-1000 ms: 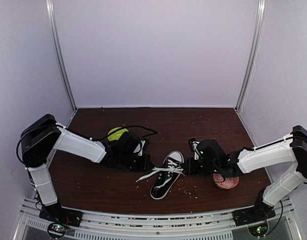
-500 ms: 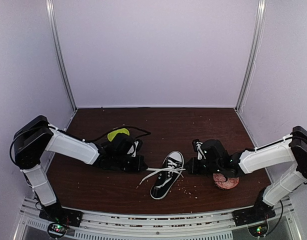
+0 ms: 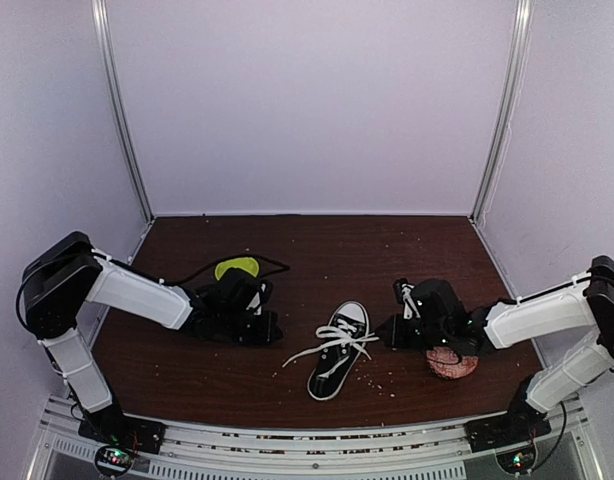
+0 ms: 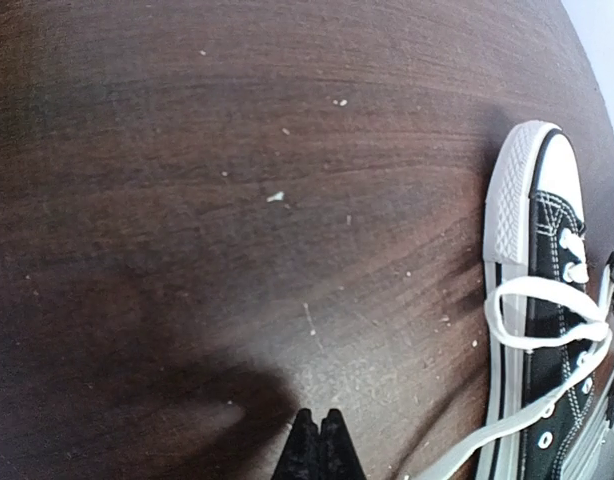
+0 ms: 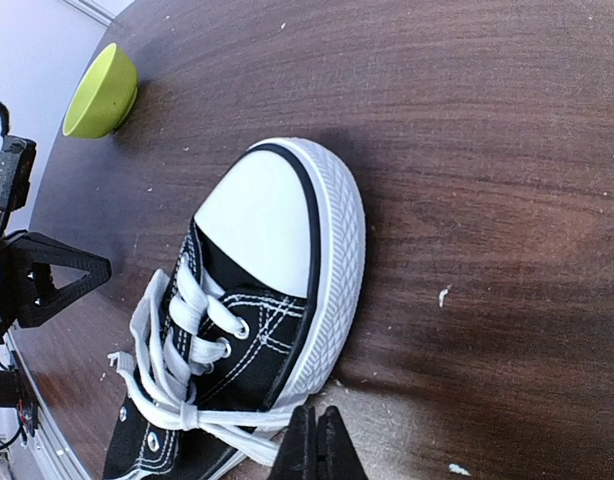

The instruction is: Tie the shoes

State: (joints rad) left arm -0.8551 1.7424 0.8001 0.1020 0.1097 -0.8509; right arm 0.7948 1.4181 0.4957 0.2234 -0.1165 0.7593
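Item: one black sneaker (image 3: pixel 337 352), white toe cap, lying near the middle of the table (image 3: pixel 317 250), toe toward 1 o'clock and heel toward 7 o'clock in the overhead view. Laces (image 3: pixel 322 350): white, long, crossed over the tongue. One strand trails out toward 8 o'clock and a shorter one toward 3 o'clock. Left gripper (image 3: pixel 277 335): mine, at the sneaker's 9 o'clock, fingers pressed together, nothing visibly pinched. In its wrist view a lace passes just beside the tips without entering them. Right gripper (image 3: pixel 387 335): mine, at the sneaker's 3 o'clock, fingers likewise pressed together. A lace strand runs right up to the tips in its wrist view, and I cannot tell whether it is caught. Change noted: over the last second both arms have drawn outward, left toward 9 and right toward 3, and the sneaker has slid slightly toward 3 o'clock. Reading: this looks like a pull to cinch a crossing in the laces. A small knot shows low on the lacing, but I see no finished bow, so I judge the tying only partly done. Other stock: green bowl (image 3: pixel 235 268) at the sneaker's 10 o'clock and pinkish-red disc (image 3: pixel 452 365) under my right arm.
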